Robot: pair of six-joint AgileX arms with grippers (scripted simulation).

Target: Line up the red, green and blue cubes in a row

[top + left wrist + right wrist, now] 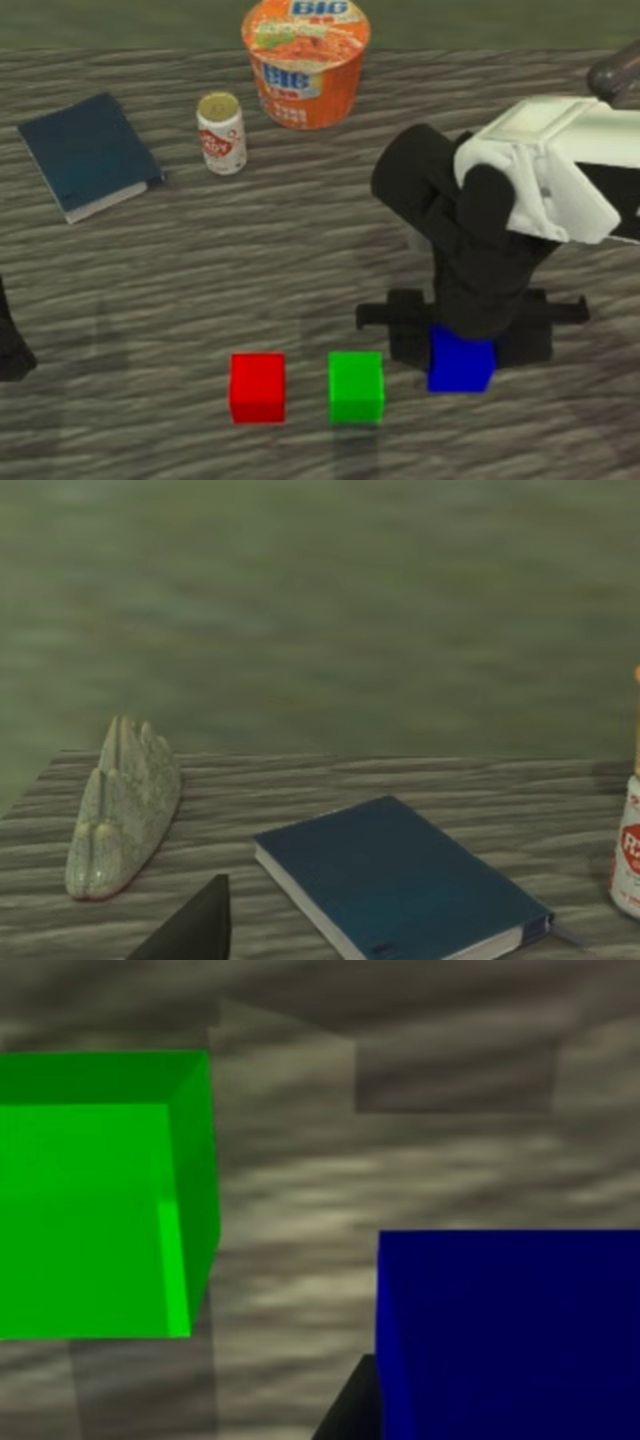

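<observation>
**Blue cube arriving at the row's end**

My right gripper (462, 352) sits over the blue cube (460, 365), right of the green cube (356, 386) and red cube (257, 386); probably gripping, though I cannot tell the jaws' state. Left arm parked.

Lighting's pretty flat and even from above, nothing blown out and no glare anywhere. Only soft faint shadows sit on the tabletop (200, 260) under my right gripper (462, 345) and beside the green cube (90, 1200). Everything looks a bit soft and smeary, the woodgrain most of all.
</observation>
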